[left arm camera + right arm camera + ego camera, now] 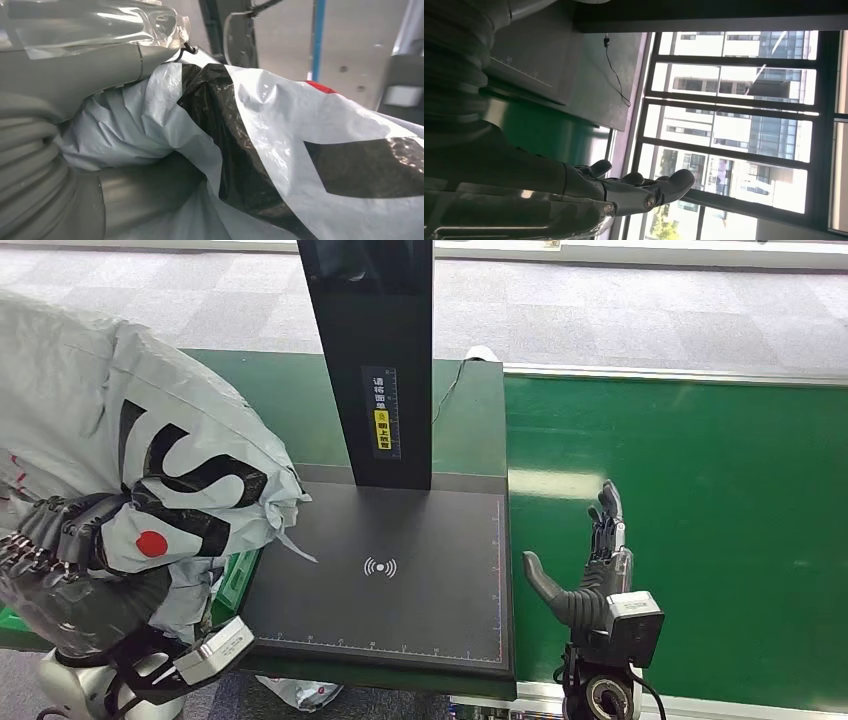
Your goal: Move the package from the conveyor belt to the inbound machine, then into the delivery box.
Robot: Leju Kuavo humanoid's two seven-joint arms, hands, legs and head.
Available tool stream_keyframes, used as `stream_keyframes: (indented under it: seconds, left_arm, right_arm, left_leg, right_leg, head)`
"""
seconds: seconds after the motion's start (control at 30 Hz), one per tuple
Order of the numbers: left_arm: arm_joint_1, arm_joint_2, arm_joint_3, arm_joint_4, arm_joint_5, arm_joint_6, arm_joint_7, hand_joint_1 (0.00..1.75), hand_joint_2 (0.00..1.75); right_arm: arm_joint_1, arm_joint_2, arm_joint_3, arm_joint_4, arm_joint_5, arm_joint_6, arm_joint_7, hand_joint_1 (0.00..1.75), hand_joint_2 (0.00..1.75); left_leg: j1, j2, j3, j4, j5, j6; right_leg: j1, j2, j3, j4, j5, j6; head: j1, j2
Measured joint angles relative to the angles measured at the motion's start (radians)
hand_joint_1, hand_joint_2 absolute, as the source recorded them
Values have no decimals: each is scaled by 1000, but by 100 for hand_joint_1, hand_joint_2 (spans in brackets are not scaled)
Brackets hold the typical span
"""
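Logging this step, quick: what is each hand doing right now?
Left hand: holding the grey plastic package, off the scanner platform's left side.
Right hand: open, holding nothing, above the green conveyor belt.

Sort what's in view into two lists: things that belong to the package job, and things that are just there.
Part of the job:
- package, grey with black markings, held by the left hand
- inbound machine, its black scan plate bare
- conveyor belt, green
- right hand, holding nothing, over the belt

Just there:
- cable behind the machine
- grey carpet floor
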Motion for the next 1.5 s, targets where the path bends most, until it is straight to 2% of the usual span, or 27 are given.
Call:
stream_keyframes:
  seconds: [0.07,0.13,0.2,0.27,0.3,0.37,0.43,0.53,0.63,0.9,0.93,0.97,1.0,1.03,1.1,1.13,1.17,1.2,1.3,1.5]
  left_arm:
    - [-8,-2,52,15,-16,0,13,175,175]
    - [-22,2,96,54,-64,-2,97,175,175]
    - [-46,32,117,128,-134,-31,296,175,175]
    - [-84,83,119,232,-177,-121,540,175,175]
    - [-107,111,119,291,-176,-175,634,175,175]
    - [-158,157,128,414,-118,-265,736,172,175]
    - [-210,193,140,534,-43,-338,773,168,175]
    - [-275,236,156,686,22,-407,782,166,175]
    - [-311,263,165,776,43,-424,779,166,175]
    - [-348,289,171,871,46,-428,778,165,175]
    - [-350,290,171,876,46,-428,778,161,175]
    - [-351,291,171,880,46,-429,778,151,175]
    - [-352,292,171,883,46,-432,778,135,175]
    - [-353,293,171,887,46,-437,778,113,175]
    - [-357,295,171,895,45,-450,780,49,175]
    - [-360,297,170,901,45,-452,782,24,175]
    - [-362,298,170,907,45,-448,782,5,175]
    - [-363,299,168,911,46,-435,778,0,175]
    - [-356,298,158,909,68,-361,736,0,175]
    - [-272,278,97,775,212,-166,548,0,175]
  right_arm:
    - [6,0,0,0,0,-5,-4,0,175]
    - [14,0,0,0,-1,-10,-9,0,175]
    - [23,0,-1,-4,1,-15,-8,0,175]
    - [29,0,-3,-10,8,-13,2,0,175]
    - [31,0,-4,-13,12,-10,8,0,175]
    - [31,0,-8,-16,20,-1,18,0,175]
    - [29,0,-11,-17,27,12,24,0,175]
    - [23,0,-14,-16,35,25,26,0,175]
    - [20,0,-16,-15,38,29,27,0,175]
    - [19,0,-19,-15,39,29,27,0,175]
    - [19,0,-19,-15,39,29,27,0,175]
    - [19,0,-20,-15,39,29,27,0,175]
    - [19,0,-21,-15,39,29,27,0,175]
    - [19,1,-21,-15,39,29,27,0,175]
    - [19,1,-23,-15,39,30,27,0,175]
    - [19,2,-23,-15,40,30,27,0,175]
    - [19,2,-23,-15,41,31,27,0,175]
    - [19,2,-24,-15,41,31,27,0,175]
    - [19,3,-24,-15,43,32,27,0,175]
    - [19,3,-22,-14,40,34,28,0,175]
  left_leg:
    - [0,0,0,0,0,0]
    - [0,0,0,0,0,0]
    - [0,0,0,0,0,0]
    - [0,0,0,0,1,-1]
    - [0,0,0,0,2,-1]
    - [0,0,0,0,3,-1]
    - [0,0,0,0,3,-1]
    - [0,0,0,0,3,-1]
    - [0,0,0,0,3,-1]
    - [0,0,3,0,3,-1]
    - [0,0,3,0,3,-1]
    - [0,0,4,0,3,-1]
    - [0,0,4,0,3,-1]
    - [0,0,4,0,3,-1]
    - [0,0,4,0,3,-1]
    - [0,-1,4,0,3,-1]
    - [0,-1,5,0,3,-1]
    - [0,-1,5,0,3,-1]
    - [0,-1,5,0,3,-1]
    - [0,-1,3,0,3,-1]
  right_leg:
    - [0,0,0,0,0,0]
    - [0,0,-1,0,0,0]
    - [0,0,-1,0,0,0]
    - [0,0,-1,0,0,0]
    - [0,0,-1,0,0,0]
    - [1,0,-1,0,1,-1]
    - [0,0,0,1,1,-1]
    - [0,0,1,1,1,0]
    - [0,0,1,1,1,0]
    - [0,0,3,1,1,-1]
    - [0,0,3,1,1,-1]
    - [0,0,4,1,1,-1]
    - [0,0,4,1,1,-1]
    - [0,0,4,1,1,-1]
    - [0,0,5,1,1,-1]
    - [0,0,5,1,1,-1]
    - [0,0,5,1,1,-1]
    - [0,0,5,1,1,-1]
    - [0,0,5,1,1,-1]
    - [0,0,4,1,1,0]
  head:
    - [0,0]
    - [0,0]
    - [0,0]
    - [0,0]
    - [0,0]
    - [0,0]
    - [0,0]
    - [0,0]
    - [0,0]
    - [0,0]
    - [0,0]
    - [0,0]
    - [0,0]
    - [0,0]
    - [0,0]
    - [0,0]
    - [0,0]
    - [0,0]
    - [0,0]
    - [0,0]
